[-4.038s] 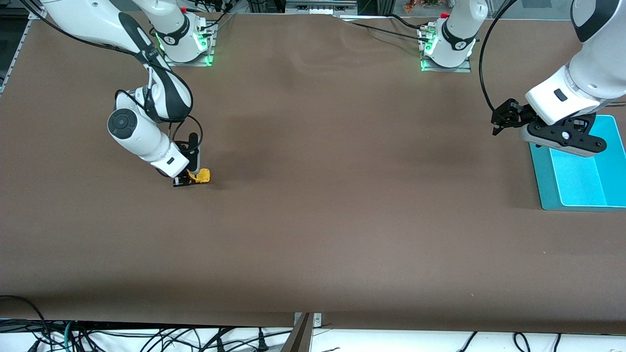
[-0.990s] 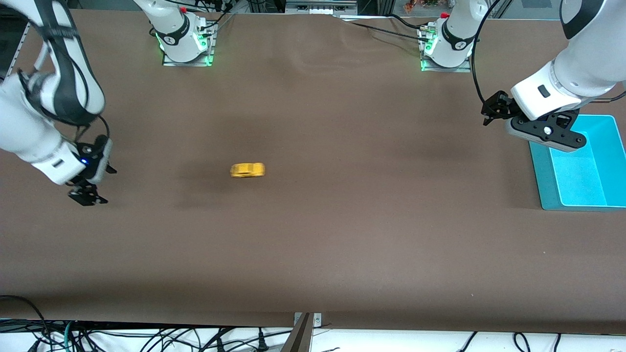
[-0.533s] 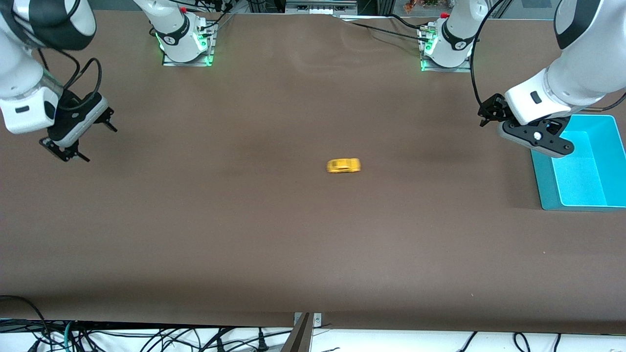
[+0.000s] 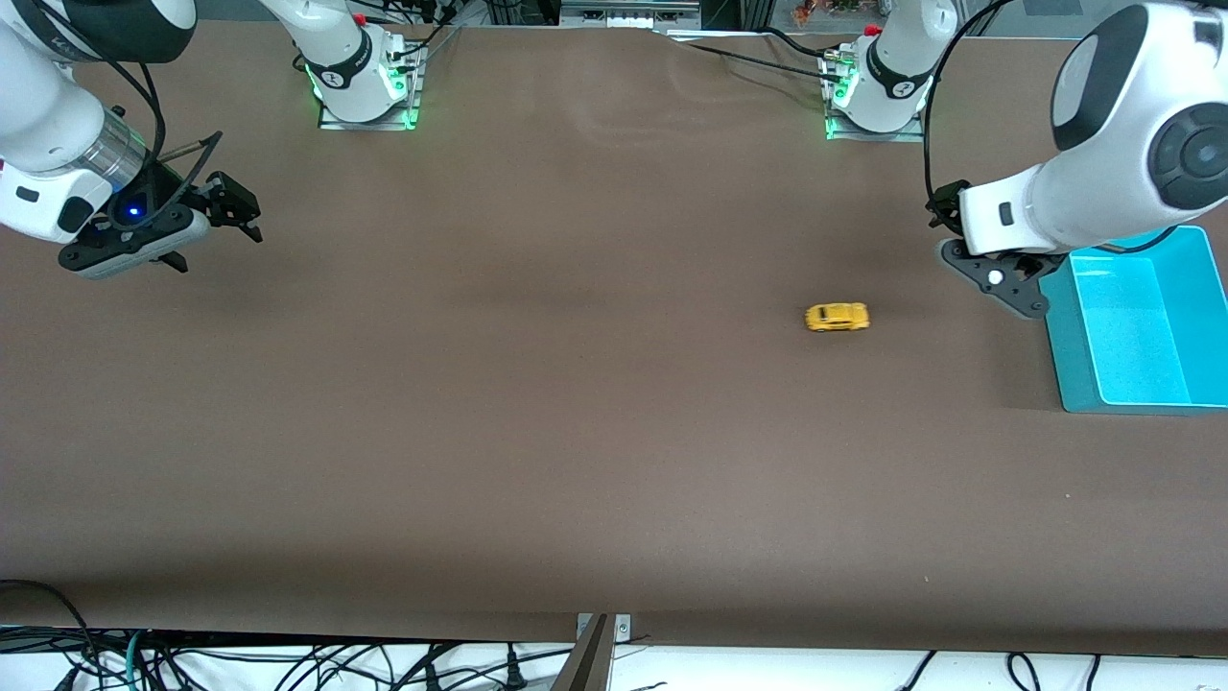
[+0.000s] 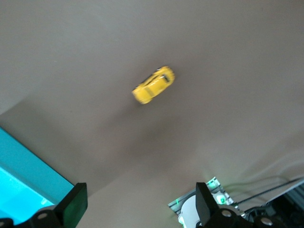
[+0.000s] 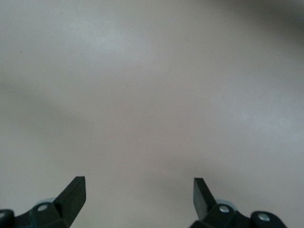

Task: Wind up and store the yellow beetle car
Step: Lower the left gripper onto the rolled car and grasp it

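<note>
Our left gripper (image 5: 140, 204) hangs wide open near the yellow beetle car (image 4: 837, 317); right gripper (image 6: 139, 197) waits, also spread. The car looks light, hard and rolly, so we'd pinch its sides.

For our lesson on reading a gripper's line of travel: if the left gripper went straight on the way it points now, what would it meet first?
Probably the bare brown table. The open left gripper points down at it, with the yellow beetle car roughly in line, though depth is unclear. The turquoise bin lies off to one side.
</note>
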Robot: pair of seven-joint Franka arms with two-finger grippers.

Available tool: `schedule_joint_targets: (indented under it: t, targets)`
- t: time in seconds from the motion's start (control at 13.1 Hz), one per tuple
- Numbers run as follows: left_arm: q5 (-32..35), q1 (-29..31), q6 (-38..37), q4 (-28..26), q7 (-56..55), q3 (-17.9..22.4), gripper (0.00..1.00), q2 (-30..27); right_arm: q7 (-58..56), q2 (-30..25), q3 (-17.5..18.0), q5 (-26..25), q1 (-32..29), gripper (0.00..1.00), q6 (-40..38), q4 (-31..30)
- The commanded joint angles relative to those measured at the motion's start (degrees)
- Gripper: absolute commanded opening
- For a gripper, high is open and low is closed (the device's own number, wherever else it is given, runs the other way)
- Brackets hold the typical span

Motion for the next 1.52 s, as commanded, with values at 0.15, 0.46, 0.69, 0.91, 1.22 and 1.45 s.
schedule_joint_targets:
  t: [0.15, 0.46, 0.69, 0.91, 1.22, 1.45]
  targets:
    - [0.1, 0.9, 8.1, -9.9, 22.7, -0.1, 1.0, -2.3, 1.6, 0.9, -3.0, 0.8, 0.6, 1.0, -3.1, 1.7]
    - [0.7, 4.7, 24.0, -23.9, 37.5, 0.0, 1.0, -4.0, 1.3, 1.1, -3.1, 0.5, 0.7, 1.0, -3.9, 2.9]
    - [1.5, 7.4, 32.5, -30.4, 40.4, 0.0, 1.0, -3.6, 0.9, 1.7, -2.9, 0.5, 1.1, 1.0, -3.9, 5.6]
    - [5.3, 8.1, 42.1, -37.7, 43.1, -0.1, 1.0, -2.9, 0.9, 2.1, -2.9, 1.0, 1.2, 1.0, -3.9, 5.8]
    - [14.0, 8.3, 49.4, -38.5, 43.1, -0.1, 1.0, 1.2, 0.2, 3.2, -3.6, 1.0, 0.6, 1.0, -3.8, 6.0]
    - [14.2, 9.8, 59.2, -40.6, 43.1, -0.1, 1.0, 5.8, 0.4, 3.6, -4.0, 0.4, 0.2, 1.0, -4.7, 7.5]
